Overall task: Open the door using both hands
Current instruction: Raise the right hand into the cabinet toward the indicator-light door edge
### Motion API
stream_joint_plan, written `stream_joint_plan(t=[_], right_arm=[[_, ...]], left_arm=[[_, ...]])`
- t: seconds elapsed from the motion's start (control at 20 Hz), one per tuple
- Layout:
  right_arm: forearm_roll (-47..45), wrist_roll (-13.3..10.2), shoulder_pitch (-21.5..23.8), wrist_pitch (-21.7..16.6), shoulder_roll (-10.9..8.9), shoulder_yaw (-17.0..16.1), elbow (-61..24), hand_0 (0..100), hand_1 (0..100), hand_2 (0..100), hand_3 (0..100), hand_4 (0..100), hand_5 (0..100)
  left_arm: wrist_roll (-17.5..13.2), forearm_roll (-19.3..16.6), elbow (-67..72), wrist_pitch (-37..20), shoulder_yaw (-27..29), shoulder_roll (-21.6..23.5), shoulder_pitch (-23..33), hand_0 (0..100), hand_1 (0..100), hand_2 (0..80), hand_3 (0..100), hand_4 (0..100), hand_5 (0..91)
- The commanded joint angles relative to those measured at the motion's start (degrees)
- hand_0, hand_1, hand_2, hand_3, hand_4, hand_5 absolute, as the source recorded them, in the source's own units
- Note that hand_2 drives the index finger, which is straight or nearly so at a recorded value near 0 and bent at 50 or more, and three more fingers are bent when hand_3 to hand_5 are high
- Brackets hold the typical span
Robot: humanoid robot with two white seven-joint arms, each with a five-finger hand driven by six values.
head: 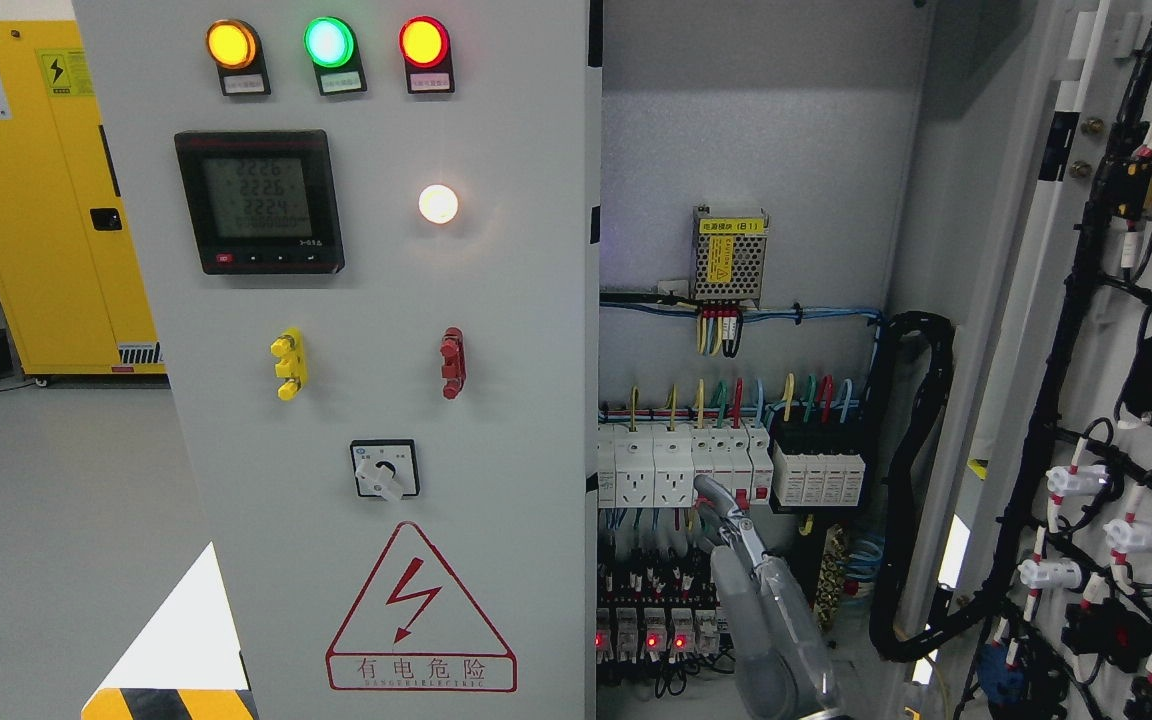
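My right hand [726, 515], fingers unreadable, reaches past the swung-open grey metal cabinet door [1086, 400] on its right, toward the white breakers [681, 465] just above-left.

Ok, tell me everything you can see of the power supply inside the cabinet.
The power supply is a small metal box with a perforated mesh cover, mounted upright on the grey back panel. A yellow label strip runs along its top, and a yellow warning sticker sits on the mesh. Red, yellow and black wires leave its underside. Neither hand touches it.
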Motion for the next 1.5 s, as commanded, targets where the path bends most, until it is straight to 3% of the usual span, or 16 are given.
stream_joint_plan(t=[0.0, 0.7, 0.85, 1.1, 1.3, 1.45], right_arm=[[-0.88, 0.11, -7.70, 1.13, 2.65, -1.82, 8.07, 21, 7, 0, 0, 0, 0], [-7.03, 0.55, -17.55, 4.12, 2.74, -2.44, 17.74, 21, 7, 0, 0, 0, 0], [-6.86, 3.10, -19.13, 4.21, 2.74, -2.44, 19.41, 21, 7, 0, 0, 0, 0], [-7.12, 3.63, -20.01, 4.29, 2.65, -2.52, 21.08, 21, 7, 0, 0, 0, 0], [-7.21, 6.08, -20.19, 4.21, 2.47, -3.14, 21.70, 21, 7, 0, 0, 0, 0], [-7.29, 6.53, -20.71, 4.21, 2.47, -3.58, 21.62, 21, 7, 0, 0, 0, 0]], left_arm=[[-0.03, -0.02, 0.02, 0.04, 0.06, -0.52, -0.07, 0, 0, 0.0, 2, 0, 0.0], [-0.03, 0.24, 0.02, 0.04, 1.11, -0.52, 0.02, 0, 0, 0.0, 2, 0, 0.0], [-0.03, -0.02, 0.02, 0.04, 2.96, -0.52, 0.02, 0, 0, 0.0, 2, 0, 0.0], [-0.03, -0.11, -0.07, 0.04, 2.87, -0.52, 0.02, 0, 0, 0.0, 2, 0, 0.0], [-0.03, -0.11, -0.07, 0.04, 2.79, -0.61, -0.07, 0, 0, 0.0, 2, 0, 0.0], [-0.03, -0.20, -0.07, 0.04, 2.79, -0.61, -0.16, 0, 0, 0.0, 2, 0, 0.0]])
